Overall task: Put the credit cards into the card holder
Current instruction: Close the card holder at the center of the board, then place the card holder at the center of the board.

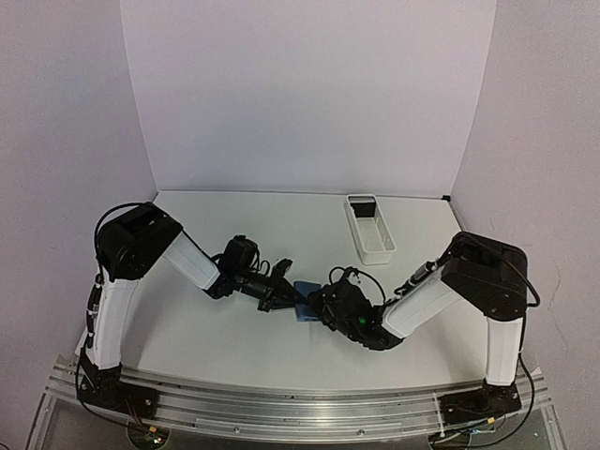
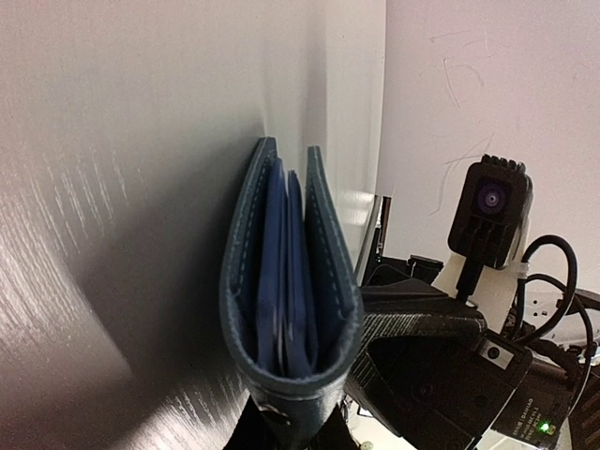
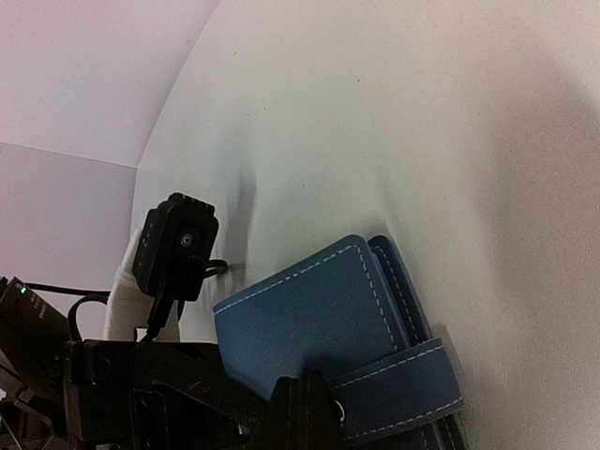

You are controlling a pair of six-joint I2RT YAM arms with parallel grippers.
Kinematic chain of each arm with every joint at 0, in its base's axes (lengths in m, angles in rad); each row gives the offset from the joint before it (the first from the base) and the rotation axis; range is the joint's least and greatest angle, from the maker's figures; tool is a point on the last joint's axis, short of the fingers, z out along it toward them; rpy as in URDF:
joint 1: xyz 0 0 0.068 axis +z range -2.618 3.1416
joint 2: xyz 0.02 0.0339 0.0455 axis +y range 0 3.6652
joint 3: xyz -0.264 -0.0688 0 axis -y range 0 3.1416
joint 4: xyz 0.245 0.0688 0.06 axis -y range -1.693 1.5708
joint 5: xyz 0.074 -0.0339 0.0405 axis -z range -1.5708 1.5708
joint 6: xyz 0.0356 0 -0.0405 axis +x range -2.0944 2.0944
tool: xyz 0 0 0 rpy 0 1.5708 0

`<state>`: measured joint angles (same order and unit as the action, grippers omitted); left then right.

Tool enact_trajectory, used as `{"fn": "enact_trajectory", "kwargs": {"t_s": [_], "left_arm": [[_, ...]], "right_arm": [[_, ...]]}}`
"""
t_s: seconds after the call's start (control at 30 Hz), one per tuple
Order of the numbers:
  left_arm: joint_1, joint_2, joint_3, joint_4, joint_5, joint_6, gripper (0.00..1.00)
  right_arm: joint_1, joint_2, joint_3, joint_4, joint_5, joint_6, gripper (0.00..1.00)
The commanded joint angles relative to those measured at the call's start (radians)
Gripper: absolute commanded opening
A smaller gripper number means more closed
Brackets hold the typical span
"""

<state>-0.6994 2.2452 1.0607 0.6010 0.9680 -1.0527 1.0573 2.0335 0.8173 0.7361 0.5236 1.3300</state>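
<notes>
The blue card holder (image 1: 304, 313) lies between my two grippers near the table's front middle. In the left wrist view it (image 2: 286, 281) is seen edge-on, slightly spread, with light blue pockets and thin pale edges inside. My left gripper (image 2: 286, 427) is shut on its spine. In the right wrist view the card holder (image 3: 309, 314) is folded, with its strap wrapped across. My right gripper (image 3: 311, 411) is shut on the snap tab (image 3: 394, 394) by the snap. A loose dark card-like thing shows in the white tray's back end. In the top view the left gripper (image 1: 281, 295) and right gripper (image 1: 325, 304) nearly touch.
A long white tray (image 1: 370, 225) stands at the back right of the table. White walls close the back and both sides. The left arm's wrist camera (image 3: 178, 244) sits close to the right gripper, and the right arm's camera (image 2: 489, 211) close to the left.
</notes>
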Motion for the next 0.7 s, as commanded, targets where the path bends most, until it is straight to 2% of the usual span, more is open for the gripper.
{"fn": "enact_trajectory", "kwargs": {"t_s": [0.0,0.07,0.13,0.37,0.53,0.67], "left_arm": [[0.004,0.148,-0.036,-0.225,-0.097,-0.008,0.00],[0.005,0.149,-0.030,-0.244,-0.104,0.012,0.00],[0.004,0.153,-0.014,-0.292,-0.109,0.036,0.00],[0.003,0.156,0.035,-0.389,-0.134,0.094,0.00],[0.002,0.184,0.119,-0.454,-0.099,0.110,0.00],[0.003,0.203,0.212,-0.570,-0.111,0.168,0.00]], "right_arm": [[0.062,0.062,-0.074,-0.346,-0.232,-0.018,0.00],[0.061,0.012,-0.033,-0.396,-0.221,-0.078,0.00],[0.053,-0.051,0.071,-0.517,-0.185,-0.216,0.02],[-0.014,-0.265,0.374,-0.793,-0.068,-0.510,0.09],[-0.071,-0.426,0.454,-0.883,-0.006,-0.620,0.13],[-0.143,-0.517,0.468,-0.934,-0.003,-0.701,0.16]]}}
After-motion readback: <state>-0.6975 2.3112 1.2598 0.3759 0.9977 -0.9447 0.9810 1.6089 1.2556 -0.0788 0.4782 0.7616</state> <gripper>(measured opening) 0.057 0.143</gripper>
